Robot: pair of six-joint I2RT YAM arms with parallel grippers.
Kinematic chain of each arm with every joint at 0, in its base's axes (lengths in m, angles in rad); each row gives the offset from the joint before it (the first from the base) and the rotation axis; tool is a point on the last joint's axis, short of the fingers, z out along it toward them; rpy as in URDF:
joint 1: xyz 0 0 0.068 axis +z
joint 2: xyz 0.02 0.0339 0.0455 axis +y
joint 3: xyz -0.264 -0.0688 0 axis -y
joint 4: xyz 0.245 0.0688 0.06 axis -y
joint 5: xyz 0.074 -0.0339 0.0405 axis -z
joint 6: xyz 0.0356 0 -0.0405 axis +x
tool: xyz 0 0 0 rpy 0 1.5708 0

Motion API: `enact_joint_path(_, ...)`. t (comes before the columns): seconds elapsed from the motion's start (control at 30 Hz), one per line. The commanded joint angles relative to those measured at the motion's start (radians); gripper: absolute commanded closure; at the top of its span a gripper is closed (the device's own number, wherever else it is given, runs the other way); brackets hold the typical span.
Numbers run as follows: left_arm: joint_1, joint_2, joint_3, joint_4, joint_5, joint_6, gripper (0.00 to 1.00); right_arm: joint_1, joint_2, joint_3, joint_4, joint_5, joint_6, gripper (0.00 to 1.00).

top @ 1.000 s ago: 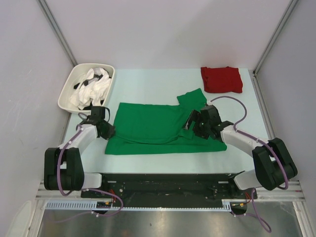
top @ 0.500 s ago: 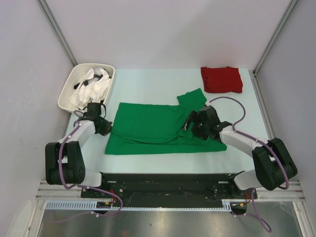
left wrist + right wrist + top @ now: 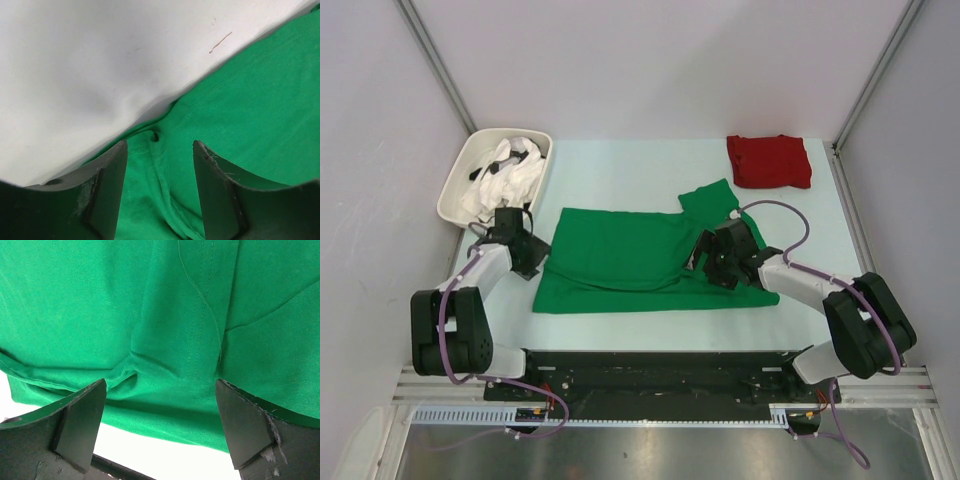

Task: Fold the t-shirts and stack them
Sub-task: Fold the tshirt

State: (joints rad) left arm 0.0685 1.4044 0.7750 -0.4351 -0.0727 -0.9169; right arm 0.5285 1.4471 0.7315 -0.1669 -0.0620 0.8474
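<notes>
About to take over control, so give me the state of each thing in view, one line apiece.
green t-shirt: spread flat, partly folded, one sleeve sticking out at the far right.
red t-shirt: folded square, far right corner.
white bin: holds crumpled white cloth.
left gripper: open, straddling the green shirt's edge.
right gripper: open over green cloth.

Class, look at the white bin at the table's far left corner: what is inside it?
The white bin holds a heap of crumpled white cloth with a few black parts showing. Whatever lies under that heap, and the bin's floor, is covered and cannot be seen.
</notes>
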Motion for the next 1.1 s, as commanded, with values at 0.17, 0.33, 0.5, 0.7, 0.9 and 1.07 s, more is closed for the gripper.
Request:
enact_joint_path(0.17,0.008,-0.041,0.032,-0.004,0.024,0.007,0.4,0.016,0.033,0.037,-0.008,0.021,0.016,0.09)
enact_joint_path(0.33,0.013,-0.041,0.029,-0.001,0.027,0.012,0.4,0.019,0.029,0.016,0.001,0.047,0.021,0.16)
enact_joint_path(0.5,0.016,-0.041,0.02,0.01,0.033,0.016,0.4,0.018,0.003,0.003,0.0,0.092,0.025,0.33)
enact_joint_path(0.7,0.022,-0.036,0.01,0.019,0.04,0.016,0.41,0.01,-0.002,-0.009,0.0,0.113,0.024,0.59)
enact_joint_path(0.9,0.027,-0.033,0.012,0.021,0.045,0.019,0.41,0.004,0.018,-0.023,0.018,0.105,0.025,0.69)
enact_joint_path(1.07,0.03,-0.033,0.013,0.019,0.044,0.024,0.42,0.002,0.03,-0.027,0.032,0.1,0.025,0.93)
